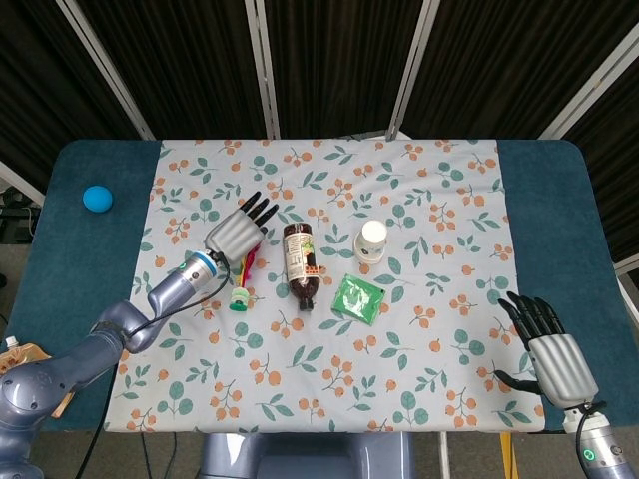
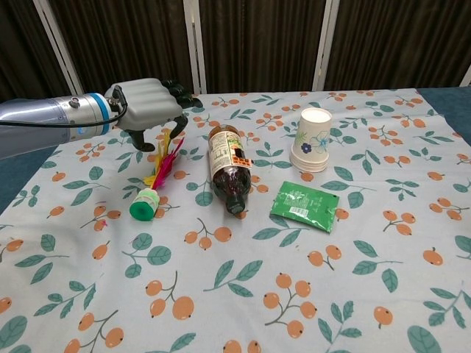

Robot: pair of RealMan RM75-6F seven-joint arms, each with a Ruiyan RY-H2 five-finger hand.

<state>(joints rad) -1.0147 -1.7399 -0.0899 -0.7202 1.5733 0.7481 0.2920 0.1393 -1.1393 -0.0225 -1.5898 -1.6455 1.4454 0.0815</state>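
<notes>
The left robot hand [image 1: 238, 231] hangs just over the feather end of a shuttlecock toy [image 1: 243, 281]. Its fingers [image 1: 259, 208] are stretched out and apart, and it holds nothing. In the chest view the left robot hand [image 2: 145, 104] floats above the pink and yellow feathers, with its thumb hanging down beside them.

The shuttlecock toy [image 2: 152, 188] lies flat on the flowery cloth [image 1: 439, 190] that covers the bench [image 1: 70, 230]. Its green round foot points to the near side.

Just beside the toy, on its right, lies a brown bottle [image 1: 300, 263] with its cap toward the near edge. The bottle [image 2: 229, 170] is close to the hand's fingers, so there is little room on that side. Farther right sits a green packet [image 1: 359, 297], and behind it a paper cup [image 1: 371, 240] stands upside down.

A blue ball [image 1: 98, 198] rests far off on the left of the bench.

The right robot hand [image 1: 552, 351] rests well apart at the near right corner, fingers spread, holding nothing.
</notes>
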